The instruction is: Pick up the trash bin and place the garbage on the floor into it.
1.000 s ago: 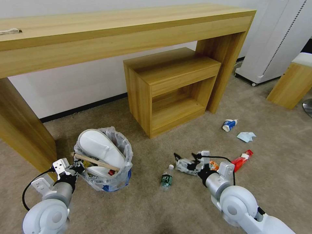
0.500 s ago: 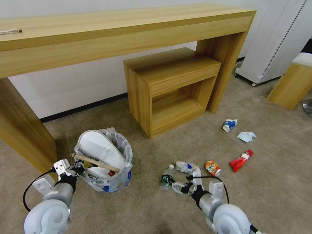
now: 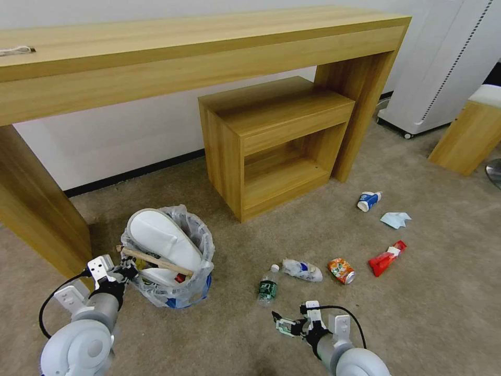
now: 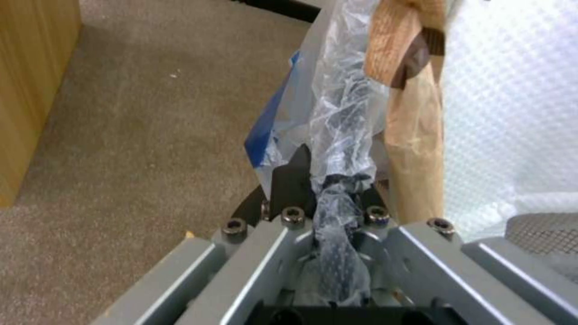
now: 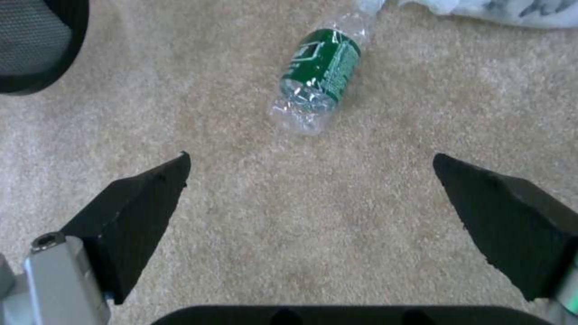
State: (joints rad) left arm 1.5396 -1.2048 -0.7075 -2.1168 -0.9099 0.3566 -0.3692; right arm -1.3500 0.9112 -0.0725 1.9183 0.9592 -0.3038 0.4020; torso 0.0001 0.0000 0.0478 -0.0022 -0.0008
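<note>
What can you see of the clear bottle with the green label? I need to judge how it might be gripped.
The clear bottle lies on its side on the beige carpet, its white cap pointing toward the desk. It looks like thin, crinkled plastic, empty, with a green label wrapped round its middle. Nothing touches it but the carpet: a crumpled white-and-blue wrapper lies just beside its cap end, apart. The right gripper is open above the carpet, short of the bottle's base.

Bare floor [image 3: 235, 334] lies open between the right gripper [image 3: 282, 325] and the clear bottle [image 3: 267, 285], nothing between.
</note>
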